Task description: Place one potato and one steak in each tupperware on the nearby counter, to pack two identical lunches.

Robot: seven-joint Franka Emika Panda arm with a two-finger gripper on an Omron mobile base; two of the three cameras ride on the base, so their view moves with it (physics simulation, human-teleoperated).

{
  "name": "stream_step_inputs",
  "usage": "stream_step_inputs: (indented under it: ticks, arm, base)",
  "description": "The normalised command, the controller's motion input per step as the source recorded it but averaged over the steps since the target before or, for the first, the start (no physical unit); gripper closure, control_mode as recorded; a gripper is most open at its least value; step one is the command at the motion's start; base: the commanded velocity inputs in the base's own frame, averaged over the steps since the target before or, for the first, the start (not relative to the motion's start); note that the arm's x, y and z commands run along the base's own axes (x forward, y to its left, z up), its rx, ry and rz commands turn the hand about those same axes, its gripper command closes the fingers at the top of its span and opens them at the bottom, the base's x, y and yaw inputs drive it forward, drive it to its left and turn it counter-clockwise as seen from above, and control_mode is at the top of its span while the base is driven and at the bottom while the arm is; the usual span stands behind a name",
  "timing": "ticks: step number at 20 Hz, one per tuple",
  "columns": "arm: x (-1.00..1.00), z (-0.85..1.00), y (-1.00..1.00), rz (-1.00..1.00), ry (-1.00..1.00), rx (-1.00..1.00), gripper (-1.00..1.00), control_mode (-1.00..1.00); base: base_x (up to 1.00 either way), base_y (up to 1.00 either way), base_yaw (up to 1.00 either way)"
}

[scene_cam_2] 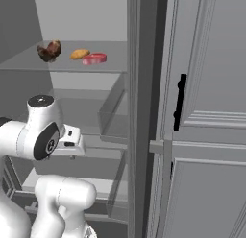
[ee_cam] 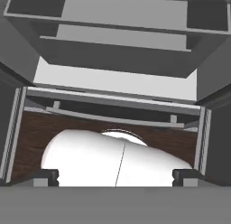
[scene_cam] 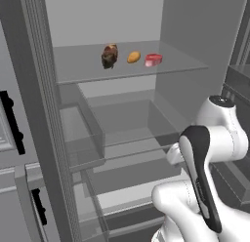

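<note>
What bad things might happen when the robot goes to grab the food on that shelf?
The brown steak, potato and red steak lie close together in a row, so the gripper reaching for one may knock its neighbour. The round potato might roll along the shelf. The gripper is open and pointing downward, in front of the fridge, below the food's shelf, so the arm might bump the shelf edges going up.

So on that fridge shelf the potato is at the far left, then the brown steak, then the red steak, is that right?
Not quite. The potato lies in the middle, with the brown steak to its left and the red steak to its right. The left base view shows this order on the shelf.
</note>
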Motion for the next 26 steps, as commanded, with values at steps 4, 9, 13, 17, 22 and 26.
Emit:
stream_step_inputs:
  ticks: [4, 9, 13, 17, 22, 26]
  arm:
    - [-0.03, 0.81, 0.08, 0.09, -0.61, -0.18, -1.00, -1.00]
    - [-0.01, 0.74, 0.02, 0.04, -0.72, -0.09, -1.00, -1.00]
    - [0.16, 0.78, 0.00, 0.00, -0.56, 0.21, -1.00, -1.00]
    - [0.57, 0.74, 0.01, -0.03, -0.35, 0.33, -1.00, -1.00]
    - [0.57, 0.78, 0.43, -0.01, 0.15, 0.17, -1.00, -1.00]
    - [0.41, 0.69, 0.73, 0.01, 0.61, -0.04, -1.00, -1.00]
  base:
    - [0.00, 0.00, 0.00]
    - [0.00, 0.00, 0.00]
    - [0.00, 0.00, 0.00]
    - [0.00, 0.00, 0.00]
    - [0.00, 0.00, 0.00]
    - [0.00, 0.00, 0.00]
